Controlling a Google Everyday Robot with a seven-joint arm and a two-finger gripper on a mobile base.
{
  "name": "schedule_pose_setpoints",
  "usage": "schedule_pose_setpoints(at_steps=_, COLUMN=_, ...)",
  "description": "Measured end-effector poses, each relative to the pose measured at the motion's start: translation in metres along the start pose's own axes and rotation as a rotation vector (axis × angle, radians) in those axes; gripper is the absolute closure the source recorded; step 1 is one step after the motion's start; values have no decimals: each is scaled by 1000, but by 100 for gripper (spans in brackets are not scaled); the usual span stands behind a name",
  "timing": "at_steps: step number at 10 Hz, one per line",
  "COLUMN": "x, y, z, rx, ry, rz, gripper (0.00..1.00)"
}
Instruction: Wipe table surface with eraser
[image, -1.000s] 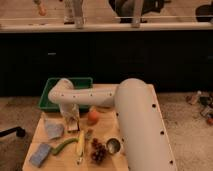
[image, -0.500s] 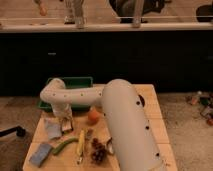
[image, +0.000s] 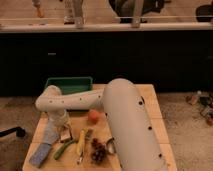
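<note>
The white arm (image: 95, 100) reaches from the lower right across the wooden tabletop (image: 150, 102), bends at an elbow on the left and drops toward the front-left part of the board. The tool (image: 52, 134) hangs at the end of that bend, low over the wood, and whether it is open or closed cannot be told from this view. Just below and to the left of the tool lies the eraser (image: 40, 155), a grey-blue block flat on the tabletop near the front-left corner; it lies a little apart from the tool's tip. Further right lie a green vegetable (image: 64, 149), a banana (image: 81, 142), a cluster of dark grapes (image: 98, 151) and a small metal cup (image: 110, 146). An orange fruit (image: 93, 115) sits up and right of the tool, beside the arm. Behind the tool, at the back-left edge, rests a green tray (image: 68, 84).
</note>
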Motion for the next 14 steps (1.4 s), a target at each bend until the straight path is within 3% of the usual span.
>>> schedule_pose_setpoints(at_steps=4, x=27, y=29, z=-1, rx=-12, ry=-7, rz=42, gripper=100)
schedule_pose_setpoints(at_steps=7, x=45, y=25, z=8, rx=-32, ry=-28, rz=20, gripper=100)
schedule_pose_setpoints(at_steps=12, x=44, y=26, z=5, rx=-34, ry=-26, rz=18, gripper=100)
schedule_pose_setpoints(at_steps=14, x=26, y=9, z=3, rx=-37, ry=-29, rz=-23, gripper=100)
